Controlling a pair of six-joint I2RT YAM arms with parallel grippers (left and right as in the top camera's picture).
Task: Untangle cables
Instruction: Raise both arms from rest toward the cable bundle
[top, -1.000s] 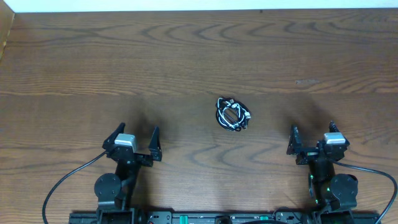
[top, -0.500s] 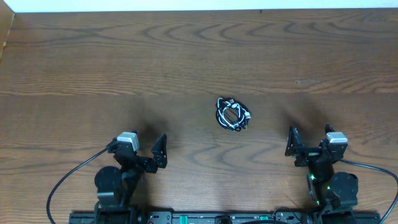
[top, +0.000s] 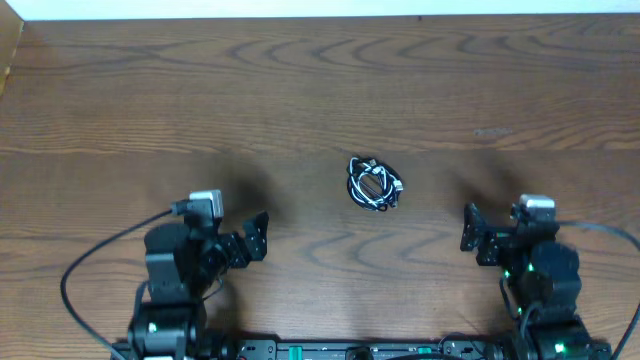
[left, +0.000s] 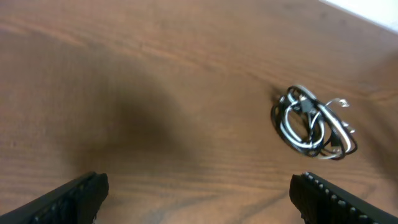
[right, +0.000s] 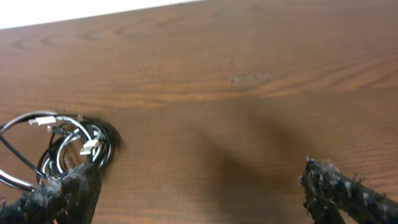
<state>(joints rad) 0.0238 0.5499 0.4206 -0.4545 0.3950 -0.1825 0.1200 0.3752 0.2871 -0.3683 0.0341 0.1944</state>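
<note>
My left gripper (left: 200, 183) and right gripper (right: 200, 174) hang spread wide and empty over the wooden surface (top: 120, 100), the tangled black-and-white cables (top: 374, 184) lying well apart from both.

Brown wood-grain table (top: 300, 100)

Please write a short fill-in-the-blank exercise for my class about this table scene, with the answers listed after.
The cables include black cords and one ___ cord. The left gripper and the right gripper are both ___. The cables lie on a ___ table, touching neither gripper.
Missing words: white; open; wooden.
</note>
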